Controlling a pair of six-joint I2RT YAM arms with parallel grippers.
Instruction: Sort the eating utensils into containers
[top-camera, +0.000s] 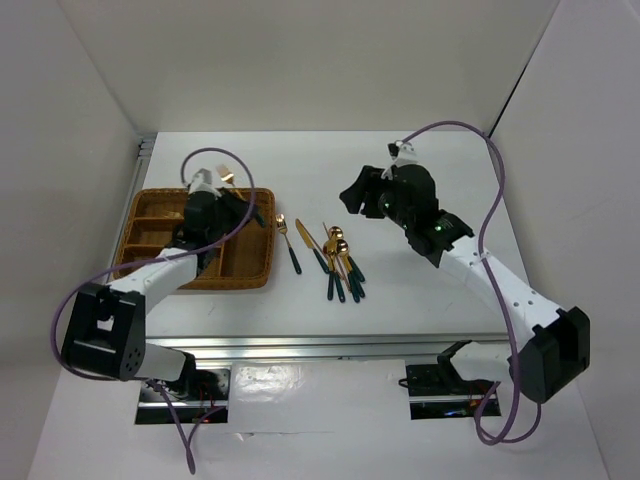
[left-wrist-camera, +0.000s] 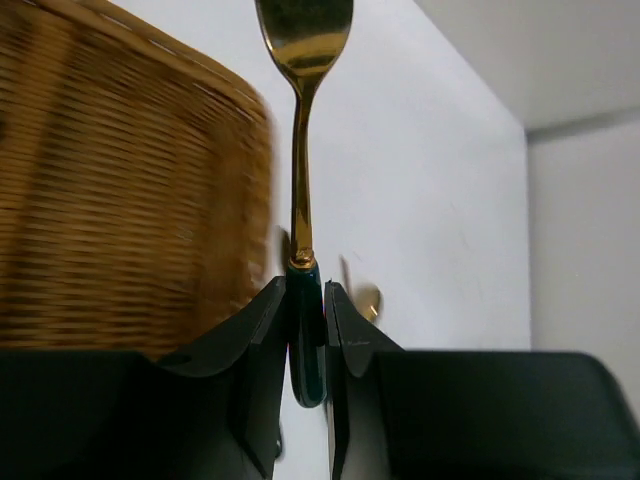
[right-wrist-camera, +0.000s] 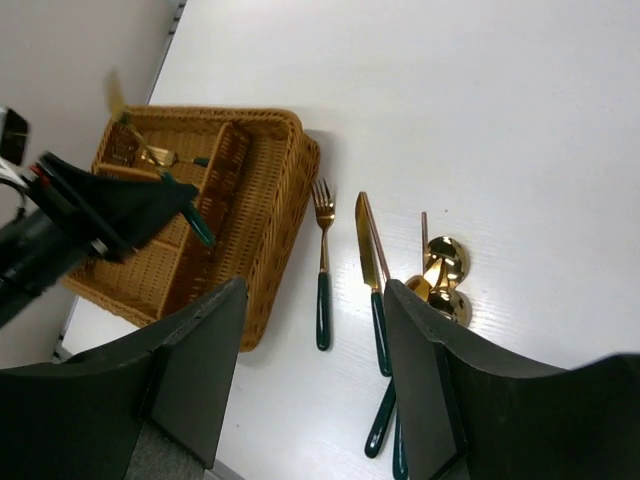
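While bare white table (top-camera: 400, 310) runs along the near edge, the loose fork (right-wrist-camera: 322, 250), knife (right-wrist-camera: 368, 262) and spoons (right-wrist-camera: 446, 272) lie side by side mid-table, handles toward 6 o'clock, gold heads toward 12. At their 9 o'clock sits the wicker tray (top-camera: 205, 284), its right rim just beside the fork. Over the tray's far-right corner the left gripper (left-wrist-camera: 305, 300) is clamped on a fork (left-wrist-camera: 300, 160) by its teal handle, tines toward 1 o'clock. Beyond the pile, the right gripper (right-wrist-camera: 315, 290) hangs spread wide, holding nothing, with open tabletop around it.
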